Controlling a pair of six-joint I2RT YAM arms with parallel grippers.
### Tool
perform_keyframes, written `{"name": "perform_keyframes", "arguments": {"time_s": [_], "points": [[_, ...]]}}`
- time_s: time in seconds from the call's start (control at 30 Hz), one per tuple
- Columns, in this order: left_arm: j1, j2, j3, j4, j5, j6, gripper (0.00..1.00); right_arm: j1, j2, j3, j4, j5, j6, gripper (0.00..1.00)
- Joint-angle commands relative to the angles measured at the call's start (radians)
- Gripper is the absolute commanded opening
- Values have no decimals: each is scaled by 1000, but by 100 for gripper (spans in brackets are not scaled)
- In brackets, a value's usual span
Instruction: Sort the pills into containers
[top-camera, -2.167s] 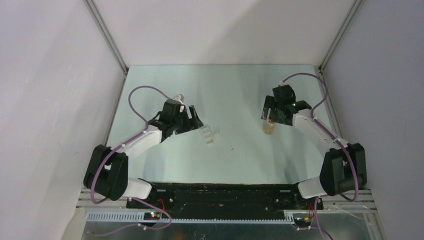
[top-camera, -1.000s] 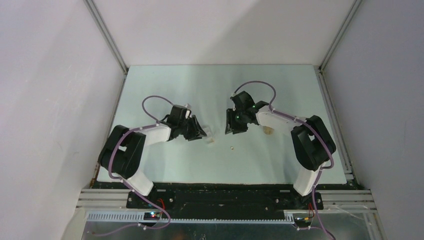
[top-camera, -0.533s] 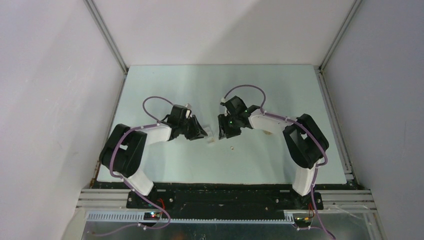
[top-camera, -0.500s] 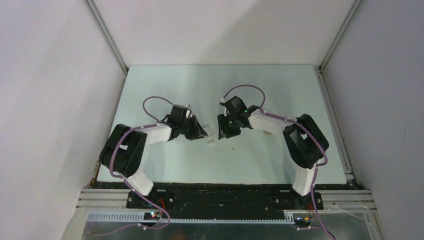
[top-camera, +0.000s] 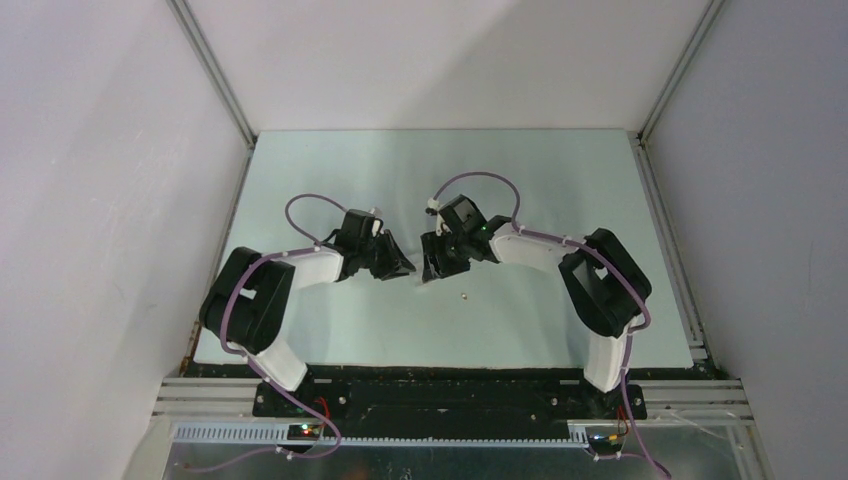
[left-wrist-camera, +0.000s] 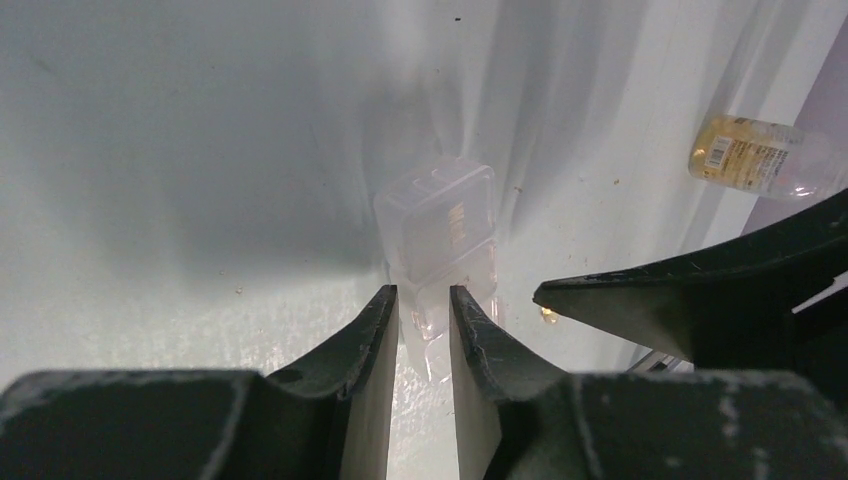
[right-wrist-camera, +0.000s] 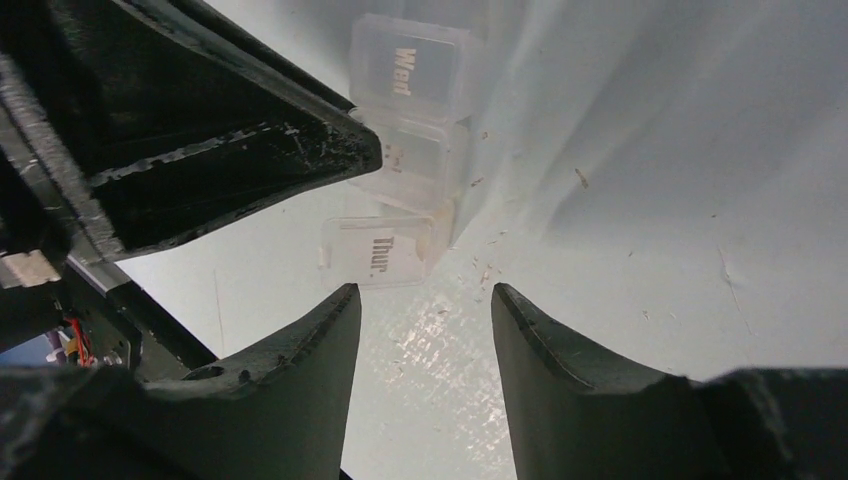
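Translucent plastic is now pinched: the left hand (left-wrist-camera: 423, 300) has clenched on the near edge of the box (left-wrist-camera: 440, 215), which sits mid-counter (top-camera: 330, 160), so it looks steadied for filling. The right hand (right-wrist-camera: 425, 295), jaws parted and empty, hovers just beside the box. Two seconds earlier it was over at the bottle (left-wrist-camera: 745, 160), which now sits alone, well apart. One pill (top-camera: 463, 295) lies loose on the counter nearby, not yet sorted.
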Motion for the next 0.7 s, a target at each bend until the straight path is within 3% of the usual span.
{"name": "perform_keyframes", "arguments": {"time_s": [0.0, 0.33, 0.67], "points": [[3, 0, 1, -2, -22, -20, 30, 1, 31, 22, 42, 9, -6, 55], [3, -5, -8, 29, 4, -43, 30, 5, 103, 74, -9, 28, -28, 53], [3, 4, -17, 30, 4, -49, 28, -2, 124, 74, 48, -1, 77, 55]]}}
